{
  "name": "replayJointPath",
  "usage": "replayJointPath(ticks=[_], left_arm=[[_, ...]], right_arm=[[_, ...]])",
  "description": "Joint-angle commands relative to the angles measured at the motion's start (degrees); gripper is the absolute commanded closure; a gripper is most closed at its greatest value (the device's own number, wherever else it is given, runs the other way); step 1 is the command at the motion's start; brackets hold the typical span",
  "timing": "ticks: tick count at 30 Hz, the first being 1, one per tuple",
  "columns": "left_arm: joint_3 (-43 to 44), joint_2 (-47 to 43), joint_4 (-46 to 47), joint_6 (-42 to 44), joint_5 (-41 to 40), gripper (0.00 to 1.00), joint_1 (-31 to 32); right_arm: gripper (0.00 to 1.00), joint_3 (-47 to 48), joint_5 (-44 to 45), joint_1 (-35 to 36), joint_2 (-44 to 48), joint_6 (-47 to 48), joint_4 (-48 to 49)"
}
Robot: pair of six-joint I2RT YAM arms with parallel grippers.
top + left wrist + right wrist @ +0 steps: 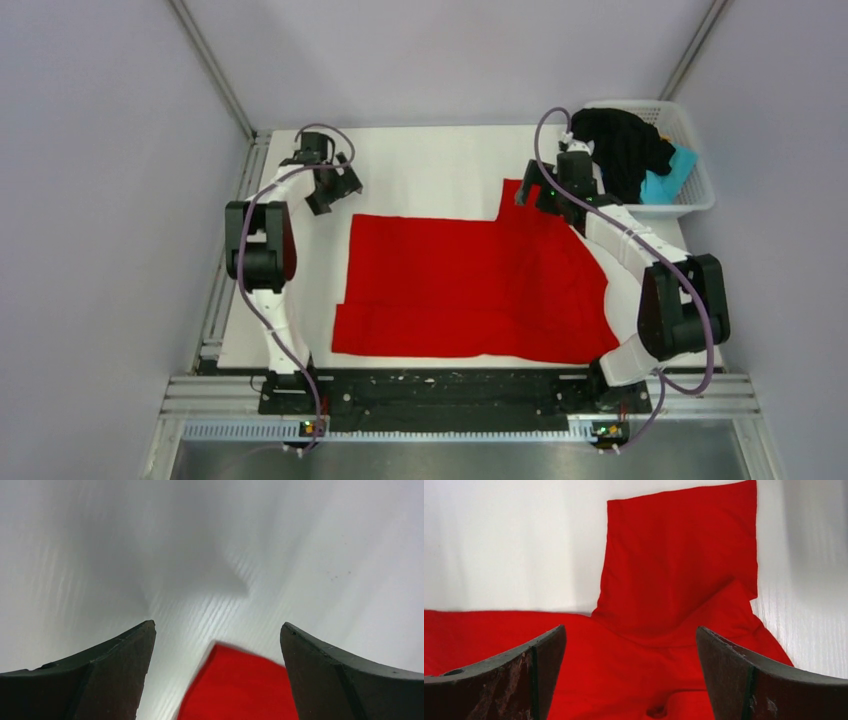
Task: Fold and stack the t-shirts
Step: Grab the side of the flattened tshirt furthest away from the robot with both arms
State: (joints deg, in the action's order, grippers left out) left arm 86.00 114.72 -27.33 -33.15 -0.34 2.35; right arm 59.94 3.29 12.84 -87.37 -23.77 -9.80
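Note:
A bright red t-shirt point(470, 290) lies spread flat across the white table, one sleeve point(684, 555) pointing to the far side. My left gripper point(335, 190) hovers open just beyond the shirt's far left corner point(240, 685), which shows between its fingers. Over the shirt's far right part, near the sleeve, my right gripper point(545, 195) is open and holds nothing; red cloth point(624, 675) fills the gap between its fingers. A black t-shirt point(620, 150) and a light blue one point(668, 180) lie bunched in the basket.
A white lattice basket point(695, 165) stands at the table's far right corner. Bare white table point(430, 165) lies beyond the red shirt. Grey walls enclose the table on three sides.

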Motion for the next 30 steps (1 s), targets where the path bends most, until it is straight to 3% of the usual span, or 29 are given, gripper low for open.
replayJointPath(ticks=[1,5,10,16,23,28,30], left_arm=[[5.53,6.14,-3.91,4.65,6.58,0.01,-1.2],[3.79,6.43,-3.32,6.79,15.99,0.02,-1.15],[-1.56,4.06,-1.93,7.12,18.18,0.07,-0.83],[-4.49,2.75,-3.01,8.21,13.49,0.23,1.13],[-1.38,4.74,-6.89,9.01,9.35,0.42,4.09],[-1.61,3.68,-9.59,9.74,3.09,0.45,6.77],[-0.88,3.88,-11.32,9.67,0.96,0.52,7.66]], right_arm=[[0.02,0.13,-1.0,-0.38,-1.21,0.33,2.4],[0.02,0.13,-0.61,-0.42,-1.46,0.42,2.26],[0.02,-0.44,-0.59,-0.43,-1.47,0.52,2.43],[0.02,-0.78,-0.87,-0.44,-1.48,0.56,2.6],[0.02,-0.81,0.5,-0.45,-1.38,1.04,2.04],[0.02,-0.88,0.96,-0.36,-1.22,1.01,1.9],[0.02,-1.0,1.29,-0.41,-1.36,1.06,1.9]])
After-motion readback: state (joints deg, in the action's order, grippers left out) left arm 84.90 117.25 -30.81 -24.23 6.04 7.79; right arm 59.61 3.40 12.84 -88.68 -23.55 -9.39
